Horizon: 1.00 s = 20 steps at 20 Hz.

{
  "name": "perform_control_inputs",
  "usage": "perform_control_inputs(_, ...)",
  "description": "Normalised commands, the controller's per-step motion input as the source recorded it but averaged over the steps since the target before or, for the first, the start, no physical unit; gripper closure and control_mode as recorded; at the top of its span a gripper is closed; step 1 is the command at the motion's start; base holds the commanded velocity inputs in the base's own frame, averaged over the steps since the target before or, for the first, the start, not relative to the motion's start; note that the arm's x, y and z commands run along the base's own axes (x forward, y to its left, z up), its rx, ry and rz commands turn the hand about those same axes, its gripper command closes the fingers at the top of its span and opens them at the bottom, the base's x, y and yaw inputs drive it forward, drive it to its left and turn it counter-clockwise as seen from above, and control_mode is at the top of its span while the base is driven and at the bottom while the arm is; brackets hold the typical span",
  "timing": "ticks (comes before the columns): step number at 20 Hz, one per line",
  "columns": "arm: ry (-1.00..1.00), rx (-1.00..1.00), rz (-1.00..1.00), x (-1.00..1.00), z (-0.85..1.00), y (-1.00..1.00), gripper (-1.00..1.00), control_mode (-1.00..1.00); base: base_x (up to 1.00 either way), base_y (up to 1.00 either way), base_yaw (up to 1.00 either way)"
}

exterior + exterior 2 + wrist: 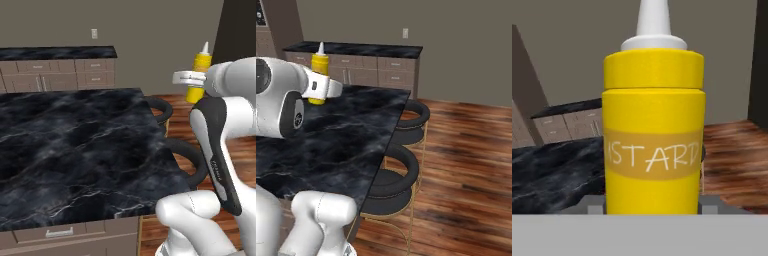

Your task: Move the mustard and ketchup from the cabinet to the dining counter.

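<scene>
Currently gripper (pixel 192 77) half closed on the mustard (pixel 200 75), upright, carried in air beside the dining counter (pixel 75 145) edge. Risks tipping if released high, or landing near the edge above the stools (pixel 401 170).

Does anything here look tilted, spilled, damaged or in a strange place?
Nothing stands out. The yellow mustard squeeze bottle is upright and intact in the gripper, carried in the air. The black marble dining counter shows no spill.

The mustard (pixel 653 125) is bright yellow with a pale nozzle and tan label band lettered white; the dining counter (pixel 75 150) is black marble, white-veined.
</scene>
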Motion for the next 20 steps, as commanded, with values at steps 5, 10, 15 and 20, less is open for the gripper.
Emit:
perform_control_inputs(5,0.02,0.18,0.79,0.03,-0.26,-0.1,1.0,-1.0,0.0,0.0,0.0)
perform_control_inputs(10,0.0,0.16,0.68,0.14,-0.31,-0.19,1.0,-1.0,0.0,0.0,0.0)
perform_control_inputs(15,-0.07,0.13,0.62,0.29,-0.35,-0.18,1.0,-1.0,0.0,0.0,0.0)
perform_control_inputs(20,-0.06,0.01,0.36,0.24,-0.32,-0.16,1.0,-1.0,0.0,0.0,0.0)
